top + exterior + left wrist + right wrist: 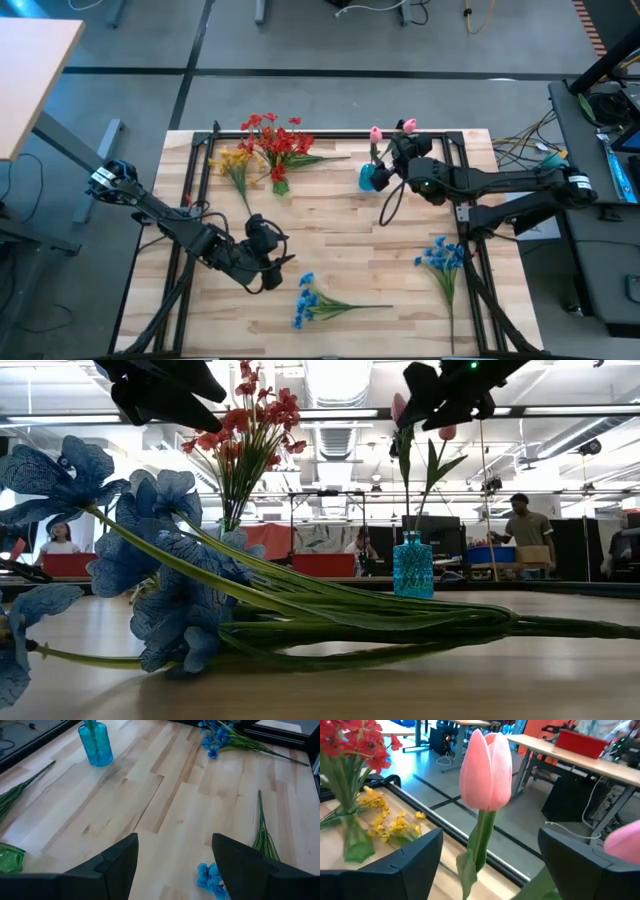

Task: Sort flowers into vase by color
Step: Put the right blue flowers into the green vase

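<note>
A blue glass vase [372, 177] stands at the far middle of the table with two pink tulips [376, 132] upright in it by their stems. My right gripper [492, 870] is open at bloom height; its fingers stand on either side of one tulip's stem [482, 835] without touching it. Red flowers [275, 140] stand in a green vase [355, 840]. Yellow flowers [235, 160] lie beside it. Two blue sprays [305, 298] [445, 258] lie flat near the front. My left gripper [175, 865] hovers open over bare wood beside the front blue spray [210, 877].
A black metal frame [330, 134] borders the wooden tabletop. Bare wood lies between the vases and the blue sprays [165, 795]. In the low view the near blue spray [150, 570] fills the foreground, and people stand in the room behind the table.
</note>
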